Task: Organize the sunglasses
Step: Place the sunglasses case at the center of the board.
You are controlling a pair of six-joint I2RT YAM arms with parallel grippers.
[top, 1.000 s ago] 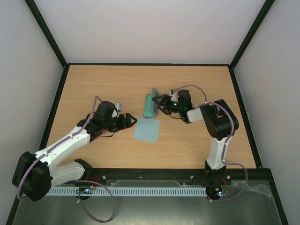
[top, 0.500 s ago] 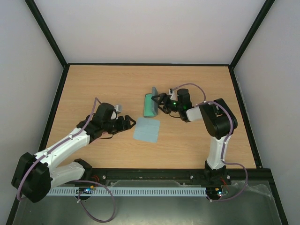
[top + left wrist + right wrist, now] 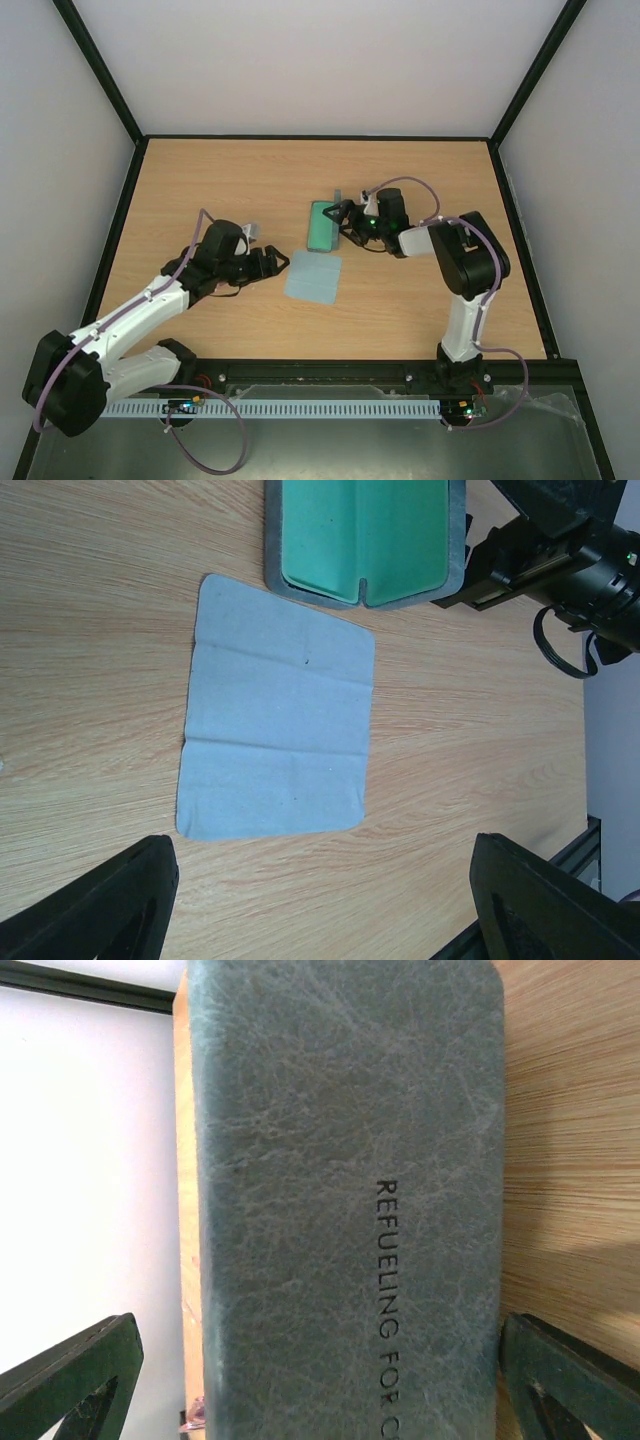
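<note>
Left claw (image 3: 280, 263) wide open, empty, just beside cloth (image 3: 312, 277) on counter (image 3: 200, 190). Right claw (image 3: 343, 222) spread wide around raised lid of open case (image 3: 322, 226); contact unclear.

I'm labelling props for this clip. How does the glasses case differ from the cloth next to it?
The glasses case is a rigid shell, open, its green lining showing; the cloth is a thin sheet lying flat. The case is grey and leather-look outside with embossed lettering; the cloth is plain pale blue with fold creases. The case is oblong, the cloth nearly square. Both rest on the wooden table, side by side.
</note>
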